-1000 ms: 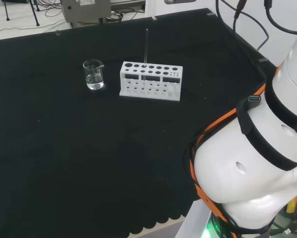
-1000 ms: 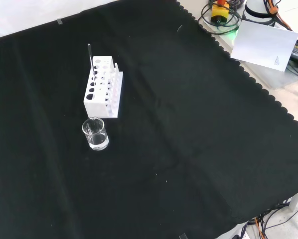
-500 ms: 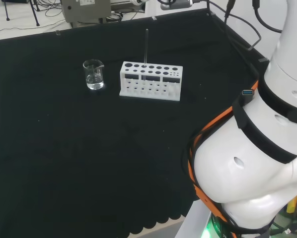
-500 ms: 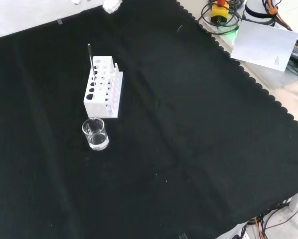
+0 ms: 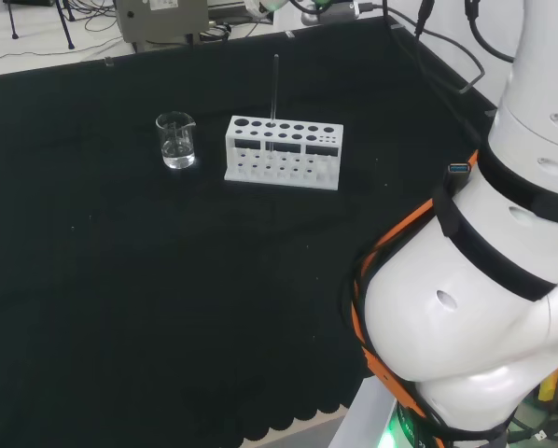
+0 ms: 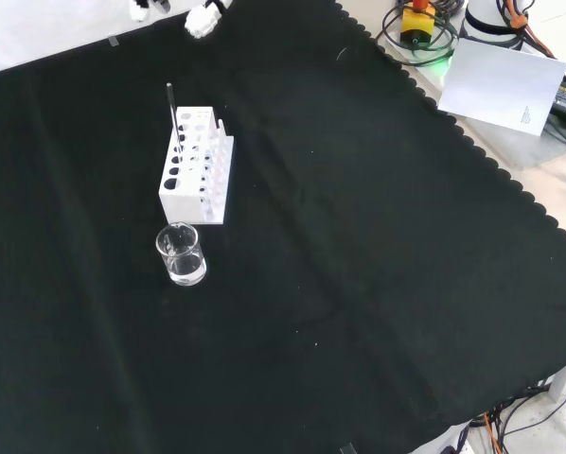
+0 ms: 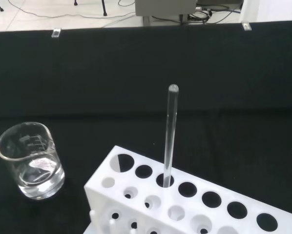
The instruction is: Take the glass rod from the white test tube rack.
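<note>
Hand [image 6: 203, 19] has crept in at 12 o'clock of the front view, fingers' state I can't tell, glass rod [image 7: 169, 136] still upright in the white test tube rack [image 6: 196, 165], so nothing's grabbed yet.

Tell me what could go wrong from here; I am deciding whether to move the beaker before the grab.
The glass rod stands upright in a hole of the white test tube rack; a sideways nudge could tip the rod, or a slanted pull could drag the rack along. The beaker stands close beside the rack's end with a little clear liquid in it, so a shifted rack might knock it. The hand is at the cloth's far edge, fingers hard to judge.
</note>
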### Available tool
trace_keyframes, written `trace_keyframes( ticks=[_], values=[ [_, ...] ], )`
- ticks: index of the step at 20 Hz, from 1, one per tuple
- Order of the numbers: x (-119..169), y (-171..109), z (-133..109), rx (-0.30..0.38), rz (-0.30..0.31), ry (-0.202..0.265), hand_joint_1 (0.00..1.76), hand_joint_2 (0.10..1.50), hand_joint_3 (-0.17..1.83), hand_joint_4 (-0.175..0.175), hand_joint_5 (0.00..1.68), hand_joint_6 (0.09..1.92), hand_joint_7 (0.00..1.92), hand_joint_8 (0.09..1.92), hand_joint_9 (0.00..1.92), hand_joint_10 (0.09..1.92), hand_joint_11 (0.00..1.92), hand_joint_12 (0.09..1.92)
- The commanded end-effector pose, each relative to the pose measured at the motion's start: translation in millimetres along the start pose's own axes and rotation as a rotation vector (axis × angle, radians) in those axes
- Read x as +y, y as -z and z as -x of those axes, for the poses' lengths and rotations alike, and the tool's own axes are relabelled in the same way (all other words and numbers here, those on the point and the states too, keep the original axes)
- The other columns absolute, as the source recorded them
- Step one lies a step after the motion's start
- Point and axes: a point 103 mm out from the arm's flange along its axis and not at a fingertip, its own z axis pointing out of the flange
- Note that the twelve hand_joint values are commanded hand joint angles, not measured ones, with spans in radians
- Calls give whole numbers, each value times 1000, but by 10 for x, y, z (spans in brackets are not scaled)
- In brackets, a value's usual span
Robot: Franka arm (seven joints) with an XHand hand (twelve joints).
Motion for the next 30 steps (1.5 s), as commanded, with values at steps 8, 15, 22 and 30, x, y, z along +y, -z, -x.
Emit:
trace_keyframes(
  ticks=[8, 15, 22, 30],
  values=[
    [245, -242, 120, -9, 17, 16, 571, 904, 393, -174, 236, 743, 649, 1016, 934, 1056, 741, 1298],
    [367, -525, 253, 2, 8, 13, 566, 905, 402, -175, 228, 777, 671, 1060, 963, 1112, 790, 1296],
    [390, -654, 257, 6, 7, 22, 566, 906, 407, -175, 236, 806, 708, 1102, 1006, 1136, 836, 1293],
    [376, -792, 215, -4, -22, 15, 568, 905, 418, -175, 239, 846, 755, 1190, 1077, 1217, 930, 1296]
  ],
)
